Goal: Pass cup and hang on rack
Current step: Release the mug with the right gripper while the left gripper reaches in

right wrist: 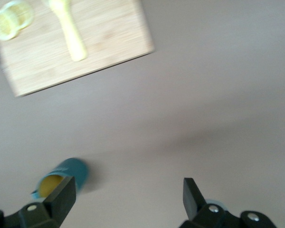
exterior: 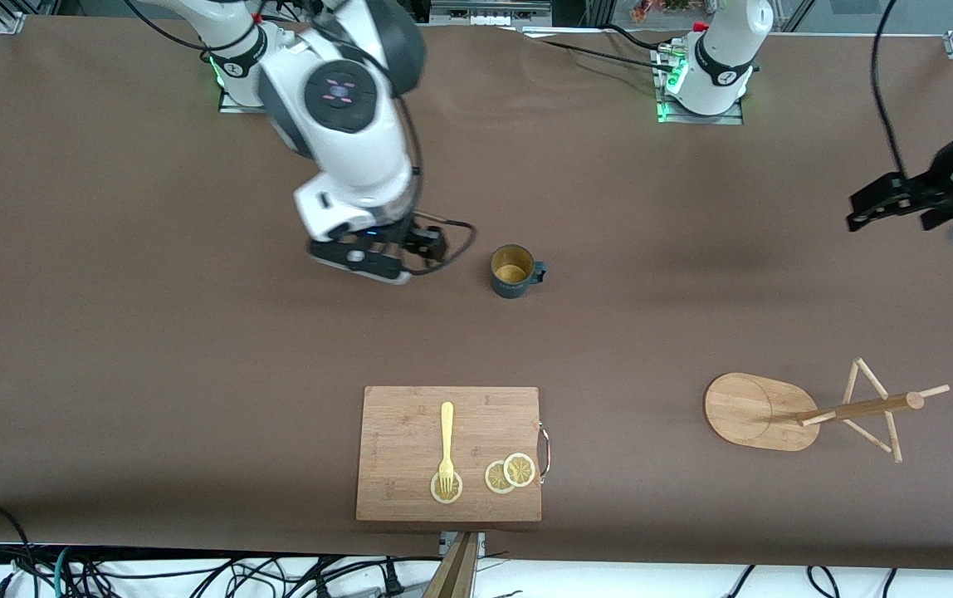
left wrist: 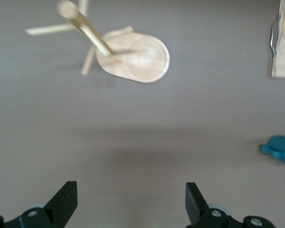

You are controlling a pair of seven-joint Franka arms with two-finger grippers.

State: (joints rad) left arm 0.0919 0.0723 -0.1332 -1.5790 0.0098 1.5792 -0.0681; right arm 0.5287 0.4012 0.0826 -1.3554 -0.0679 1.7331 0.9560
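- Both sets of jaws are spread wide and holding nothing: the right gripper [right wrist: 126, 197] is moving high over bare worktop just beside the cup, and the left gripper [left wrist: 131, 202] is already moving over the worktop at the left arm's end.
- So the cup [exterior: 514, 271] is standing free and upright, mouth up, about mid-worktop between the two bases. Its long axis is vertical, and the small handle [exterior: 540, 272] sticks out sideways toward the left arm's end.
- My read of the step: the right arm has set the cup down as the hand-over spot, so next up is the left arm coming in for the pickup.
- To do it well, I'd grab the cup by its rim or wall and leave the handle completely free, since the handle is what has to slide over a peg. Let the right arm clear out first so the two don't bump.
- Rack [exterior: 784, 411] is nearer the front camera than the cup, toward the left arm's end, with its pegs [exterior: 875, 384] splaying off the post. Line the handle loop up with one peg.
- Cutting board [exterior: 450, 453] with a fork [exterior: 446, 448] and lemon slices [exterior: 510, 473] lies nearer the camera too; not part of this.
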